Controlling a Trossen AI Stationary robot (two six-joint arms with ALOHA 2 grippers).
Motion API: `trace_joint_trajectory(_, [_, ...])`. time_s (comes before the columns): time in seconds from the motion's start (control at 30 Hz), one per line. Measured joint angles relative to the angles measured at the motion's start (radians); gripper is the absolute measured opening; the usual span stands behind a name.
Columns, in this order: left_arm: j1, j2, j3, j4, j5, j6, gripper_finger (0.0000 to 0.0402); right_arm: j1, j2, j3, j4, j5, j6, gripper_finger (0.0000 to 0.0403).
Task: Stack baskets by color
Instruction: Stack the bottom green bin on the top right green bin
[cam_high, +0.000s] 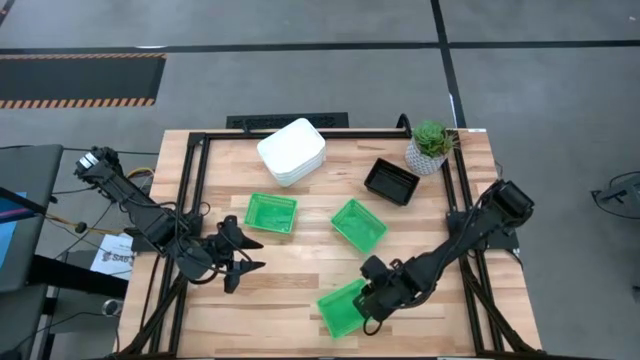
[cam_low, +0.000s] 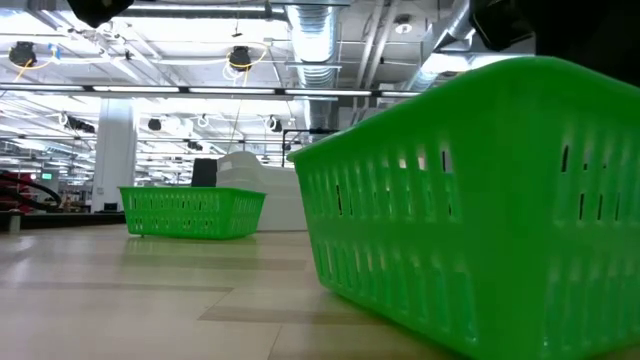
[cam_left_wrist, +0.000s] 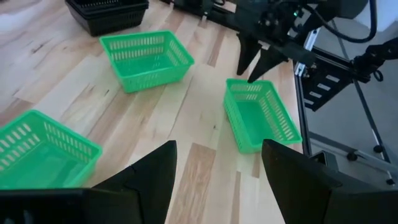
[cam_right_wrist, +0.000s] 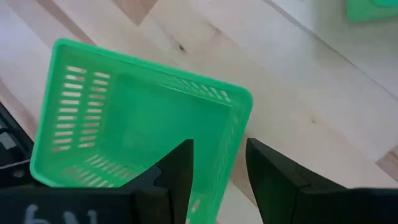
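Where jaws straddle rim, green basket (cam_high: 343, 307) — diagonal

three green baskets (cam_high: 271, 213), white basket stack (cam_high: 292, 151), black basket stack (cam_high: 391, 181), one potted plant (cam_high: 430, 146)

Industrial lab hall: exposed ceiling ducts (cam_low: 318, 40), hanging lamps (cam_low: 238, 58), hazard-striped floor marking (cam_high: 78, 100), wooden workbench (cam_high: 300, 300).

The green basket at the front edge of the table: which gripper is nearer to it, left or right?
Right. The right gripper is at the rim of the front green basket, one finger inside and one outside. The left gripper hangs open, well away to the left.
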Motion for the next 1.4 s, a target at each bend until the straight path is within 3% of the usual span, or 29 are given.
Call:
trace_joint_trajectory(0.47, [0.0, 0.0, 0.0, -0.005, -0.006, -0.017, 0.0224, 0.001, 0.116, -0.001, 0.017, -0.063, 0.058, 0.0164])
trace_joint_trajectory(0.6, [0.0, 0.0, 0.0, -0.006, -0.007, -0.016, 0.0224, 0.0, 0.113, 0.0, 0.017, -0.063, 0.088, 0.0115])
trace_joint_trajectory(0.73, [0.0, 0.0, 0.0, -0.005, -0.026, -0.011, 0.0224, 0.0, 0.106, 0.0, 0.012, -0.06, 0.105, 0.0026])
trace_joint_trajectory(0.9, [0.005, 0.0, 0.0, -0.004, -0.033, 0.001, 0.0224, -0.001, 0.101, 0.001, 0.022, -0.05, 0.105, 0.001])
trace_joint_trajectory(1.13, [0.006, 0.0, 0.0, -0.004, -0.036, -0.008, 0.0224, 0.025, -0.045, 0.002, -0.137, 0.277, 0.265, 0.0007])
trace_joint_trajectory(1.2, [0.006, 0.0, 0.0, -0.004, -0.037, -0.008, 0.0224, 0.044, -0.092, 0.001, -0.236, 0.432, 0.381, 0.0007])
trace_joint_trajectory(1.3, [0.006, 0.0, 0.0, -0.004, -0.064, -0.009, 0.0224, 0.07, -0.141, 0.002, -0.482, 0.648, 0.682, 0.0007])
trace_joint_trajectory(1.4, [0.007, 0.0, 0.0, -0.004, -0.089, -0.02, 0.0224, 0.033, -0.168, 0.0, -0.579, 0.68, 0.744, 0.0006])
